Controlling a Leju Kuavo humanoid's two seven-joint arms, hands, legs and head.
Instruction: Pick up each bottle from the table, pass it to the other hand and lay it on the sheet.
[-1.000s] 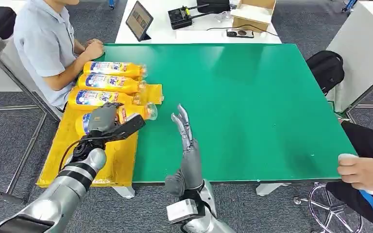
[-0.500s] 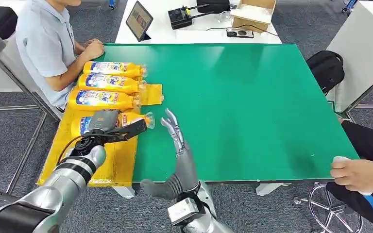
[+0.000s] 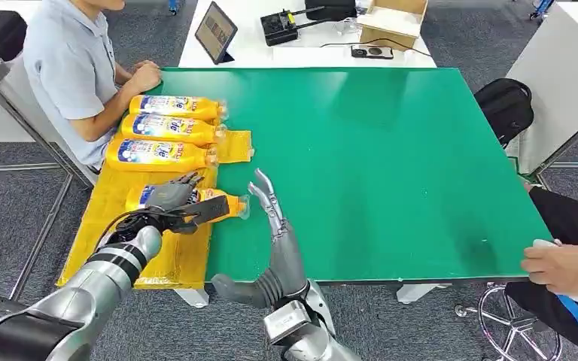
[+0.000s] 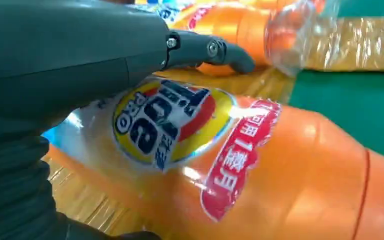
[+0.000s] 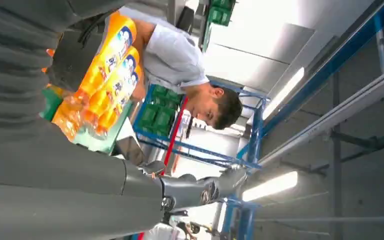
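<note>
An orange bottle [image 3: 218,203] with a blue and yellow label lies on its side at the yellow sheet's [image 3: 158,259] right edge, its clear cap end over the green table [image 3: 391,165]. My left hand [image 3: 171,201] hovers over its middle with fingers spread. In the left wrist view a finger reaches across the bottle [image 4: 260,170], its tip bent down. Three more orange bottles [image 3: 167,129] lie side by side farther back on the sheet. My right hand [image 3: 272,214] stands open just right of the bottle's cap, fingers pointing up, holding nothing.
A seated person [image 3: 68,68] rests an arm at the table's far left corner, close to the bottles. Another person's hand [image 3: 564,267] holds something white at the near right corner. A tablet [image 3: 214,31] and a box [image 3: 391,22] sit on the white table behind.
My left hand has lowered the bottle onto the sheet and spread its fingers off it. My right hand has stayed roughly in place.
</note>
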